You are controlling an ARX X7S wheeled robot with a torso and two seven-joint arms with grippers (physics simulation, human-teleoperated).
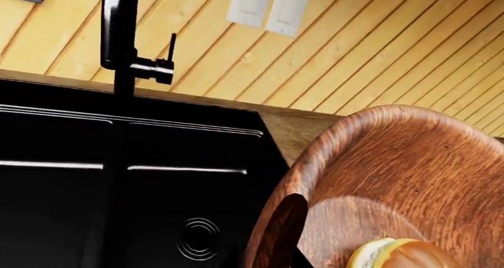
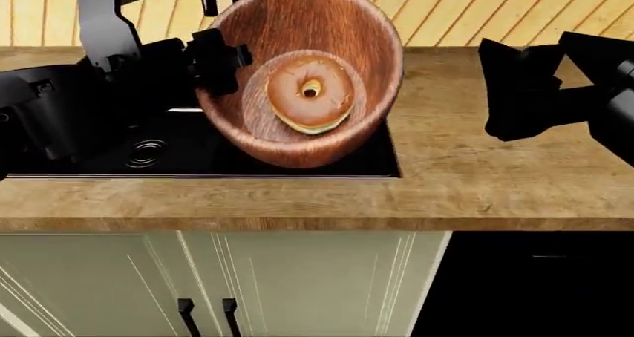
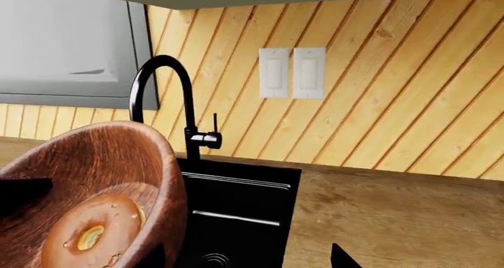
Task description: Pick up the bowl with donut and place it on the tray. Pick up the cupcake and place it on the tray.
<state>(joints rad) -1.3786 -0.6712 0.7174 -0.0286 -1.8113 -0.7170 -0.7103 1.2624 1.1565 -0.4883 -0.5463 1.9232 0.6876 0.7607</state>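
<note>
The reddish-brown wooden bowl [image 2: 297,25] hangs tilted above the black sink, its opening turned toward the head camera. The glazed donut [image 2: 309,92] rests against the bowl's inner bottom. My left gripper [image 2: 220,59] is shut on the bowl's left rim; in the left wrist view one finger [image 1: 282,232] lies inside the bowl [image 1: 409,173] near the donut [image 1: 405,255]. My right gripper [image 2: 500,92] hovers open over the countertop to the right of the bowl, holding nothing. The right wrist view shows the bowl [image 3: 102,162] and donut [image 3: 94,232] beside it. The tray and the cupcake are out of view.
A black sink [image 2: 148,155] with a black faucet [image 3: 169,97] is set in the wooden countertop [image 2: 476,181]. Two white wall switches [image 3: 291,72] sit on the plank wall. Cream cabinet doors [image 2: 198,285] lie below the counter's front edge.
</note>
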